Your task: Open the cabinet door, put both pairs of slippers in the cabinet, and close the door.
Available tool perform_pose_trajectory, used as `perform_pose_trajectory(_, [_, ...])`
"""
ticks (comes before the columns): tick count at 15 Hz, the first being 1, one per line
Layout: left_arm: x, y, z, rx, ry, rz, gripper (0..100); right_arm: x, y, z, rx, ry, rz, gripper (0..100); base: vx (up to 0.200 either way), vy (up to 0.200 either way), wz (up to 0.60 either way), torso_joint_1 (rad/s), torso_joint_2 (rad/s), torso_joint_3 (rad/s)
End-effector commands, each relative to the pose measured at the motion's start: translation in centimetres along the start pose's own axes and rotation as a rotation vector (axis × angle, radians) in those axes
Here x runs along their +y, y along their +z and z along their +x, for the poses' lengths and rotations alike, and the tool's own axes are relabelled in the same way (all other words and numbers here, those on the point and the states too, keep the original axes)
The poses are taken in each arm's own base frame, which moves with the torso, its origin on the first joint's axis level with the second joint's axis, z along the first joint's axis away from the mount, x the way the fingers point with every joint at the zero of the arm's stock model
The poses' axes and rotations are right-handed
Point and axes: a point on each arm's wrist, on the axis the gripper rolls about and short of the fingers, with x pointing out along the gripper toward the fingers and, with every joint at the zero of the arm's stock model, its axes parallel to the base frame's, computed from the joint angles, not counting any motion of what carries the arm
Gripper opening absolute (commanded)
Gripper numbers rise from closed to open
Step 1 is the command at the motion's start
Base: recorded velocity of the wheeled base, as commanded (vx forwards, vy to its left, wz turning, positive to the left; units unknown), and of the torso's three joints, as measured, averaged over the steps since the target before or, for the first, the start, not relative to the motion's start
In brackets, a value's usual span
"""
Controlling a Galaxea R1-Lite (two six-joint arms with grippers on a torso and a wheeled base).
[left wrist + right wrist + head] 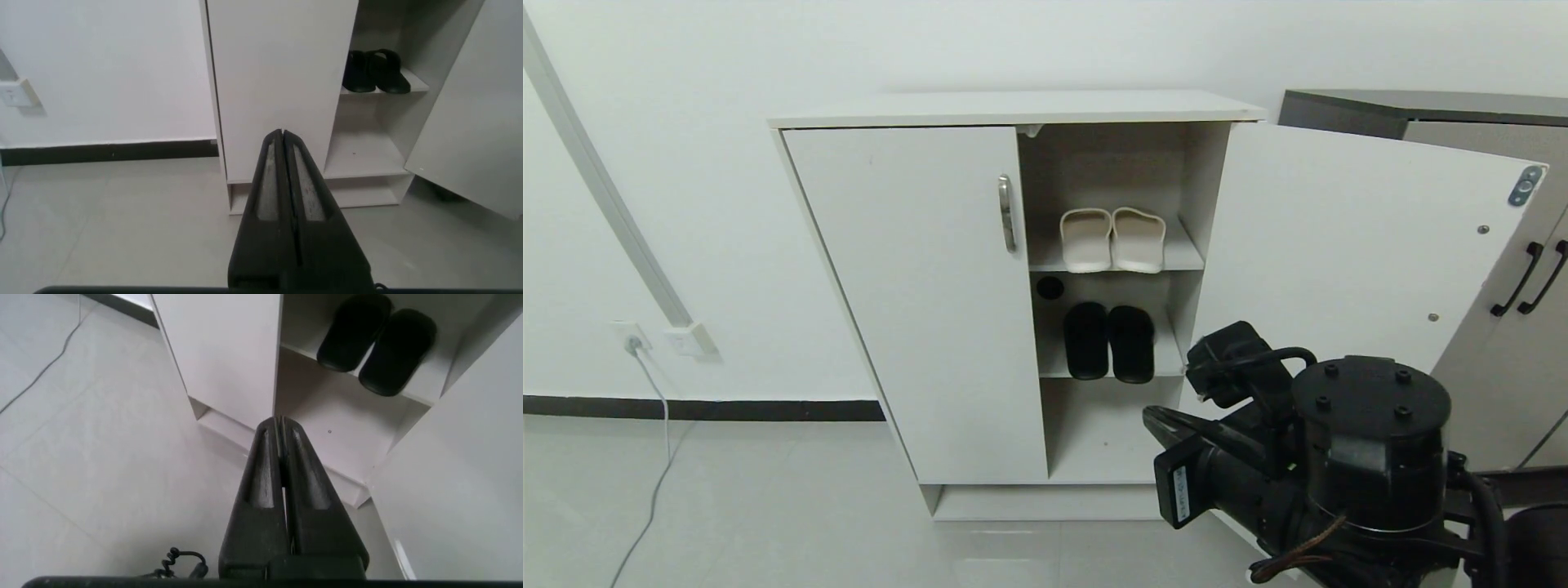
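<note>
The white cabinet (1013, 107) has its left door (915, 302) closed and its right door (1339, 245) swung wide open. A pair of white slippers (1111, 238) lies on the upper shelf. A pair of black slippers (1109, 341) lies on the shelf below, and the black pair (376, 341) also shows in the right wrist view. My right gripper (1150, 415) hovers low in front of the open compartment, fingers shut and empty. Shut and empty too, my left gripper (280, 135) hangs above the floor facing the closed door (278, 73), with the black slippers (376, 71) beyond.
A dark grey cabinet (1503, 245) stands just behind the open door. A wall socket (631, 336) with a hanging cable sits at the left. Light tiled floor (768, 506) spreads in front of the cabinet.
</note>
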Motion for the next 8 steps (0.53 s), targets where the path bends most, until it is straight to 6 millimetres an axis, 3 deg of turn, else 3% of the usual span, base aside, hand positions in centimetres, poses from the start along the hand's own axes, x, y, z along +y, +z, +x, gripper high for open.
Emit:
perform_pose_trajectory(1, [0.00, -0.01, 0.01, 0.002, 0.001, 0.000, 0, 0.11, -0.42, 0.35, 0.015, -0.003, -0.007, 0, 0.000, 0.000, 0.00, 0.000, 0.00, 0.000])
perform_pose_trajectory(8, [0.00, -0.01, 0.01, 0.002, 0.000, 0.001, 0, 0.02, -0.68, 0.25, 0.023, -0.010, -0.012, 0, 0.000, 0.000, 0.00, 0.000, 0.00, 0.000])
